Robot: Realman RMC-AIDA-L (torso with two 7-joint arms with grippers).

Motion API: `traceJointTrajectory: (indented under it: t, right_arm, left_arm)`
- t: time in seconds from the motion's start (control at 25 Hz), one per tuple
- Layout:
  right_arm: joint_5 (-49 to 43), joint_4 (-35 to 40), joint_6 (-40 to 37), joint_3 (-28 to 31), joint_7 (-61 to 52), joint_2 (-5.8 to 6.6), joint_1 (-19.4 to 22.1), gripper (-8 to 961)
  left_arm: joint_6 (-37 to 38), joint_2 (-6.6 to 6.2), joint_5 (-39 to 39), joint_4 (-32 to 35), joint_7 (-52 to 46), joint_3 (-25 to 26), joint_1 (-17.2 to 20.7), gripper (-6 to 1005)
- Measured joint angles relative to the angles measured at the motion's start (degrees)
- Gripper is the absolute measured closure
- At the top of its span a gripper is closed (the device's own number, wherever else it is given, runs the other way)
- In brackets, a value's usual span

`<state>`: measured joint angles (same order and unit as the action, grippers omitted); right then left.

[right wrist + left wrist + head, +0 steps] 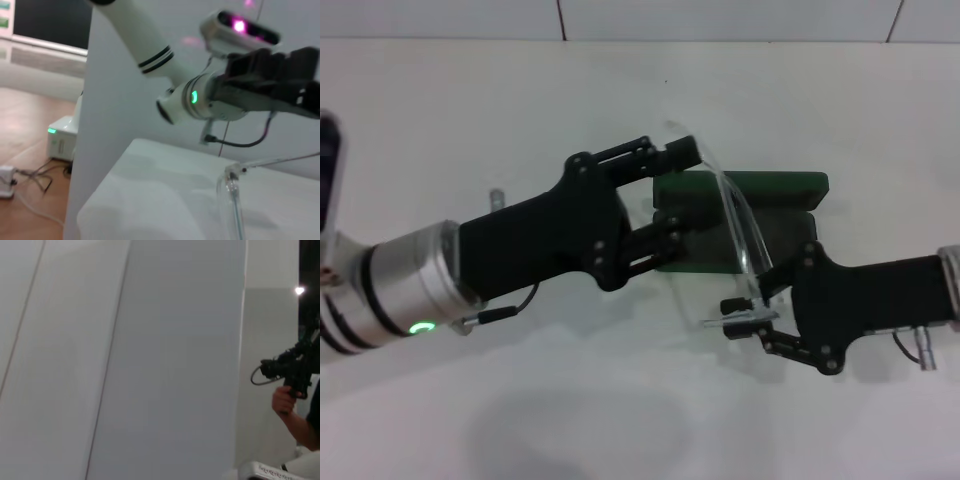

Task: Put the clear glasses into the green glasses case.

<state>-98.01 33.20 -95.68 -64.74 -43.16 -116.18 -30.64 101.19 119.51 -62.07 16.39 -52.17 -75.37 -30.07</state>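
The green glasses case (782,225) lies open at the table's middle, its lid (770,184) raised on the far side. The clear glasses (738,222) arch over the case from far to near, raised off the table. My right gripper (738,317) is shut on their near end, just in front of the case. My left gripper (672,196) is open, its fingers spread over the case's left end, and the far fingertip (680,153) sits by the glasses' far end. The right wrist view shows the glasses' hinge and lens edge (233,195) with the left arm (200,97) behind them.
White table (470,110) with a tiled wall behind it. The table's edge and the floor below it, with cables and a small box (60,142), show in the right wrist view. A person's hand holding a black device (290,377) shows in the left wrist view.
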Motion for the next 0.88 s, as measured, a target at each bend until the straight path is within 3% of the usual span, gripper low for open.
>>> traceJointTrajectory:
  t: [0.2,0.36,0.88]
  right_arm:
    - [0.04,0.18,2.08,-1.29,0.30,-0.01,-1.65,805]
    - [0.06,0.82,2.28,-1.91,1.92,-0.01,-2.18,803]
    - [4.48,1.00,1.83,-2.97,13.28,0.00,-1.46,797]
  left_arm:
    - [-0.80,0.00,-1.39,-0.09,-0.29,-0.03,-1.72,410]
    - [-6.28,0.18,-1.85,-0.24,-1.80,-0.04,-2.53,410]
    - [-11.17,-0.15,-6.02,0.28,-11.53,-0.12,-4.01,410]
